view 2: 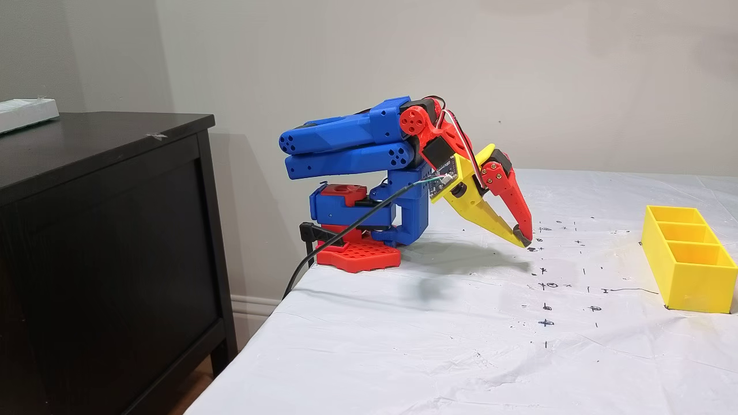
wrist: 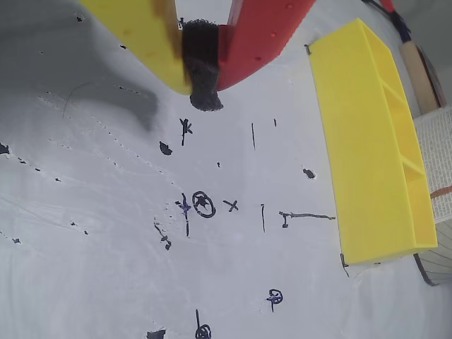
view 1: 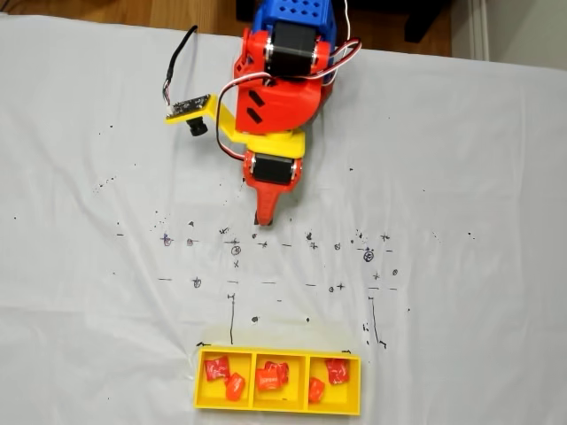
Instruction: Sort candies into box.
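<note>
In a fixed view from above, the flat bright yellow plastic tray (view 1: pixel 277 405) lies near the bottom edge of the white, pen-marked table cover (view 1: pixel 461 221), its three square compartments running in a row from left to right. The left compartment holds two small square wrapped candies: a red one with white marks (view 1: pixel 216 368) at the upper left and an orange one (view 1: pixel 235 386) just below and to its right, the two touching or nearly so. The middle compartment holds an orange sweet (view 1: pixel 267 379) with a red sweet (view 1: pixel 280 370) pressed against its right side, partly overlapping. The right compartment holds an orange piece (view 1: pixel 315 390) low on the left and a red marked piece (view 1: pixel 336 370) higher on the right, close together. All six sit inside the tray.

Well apart from it, up the table, the folded blue and red arm carries the two-finger gripper (view 1: pixel 263 218), one finger yellow and one red, its tip pointing down toward the cloth. In the wrist view the yellow finger (wrist: pixel 145 35) on the left and the red finger (wrist: pixel 265 32) on the right meet at their black padded tips, closed together with nothing between them. To the right in the same view stands the tray's outer yellow wall.
</note>
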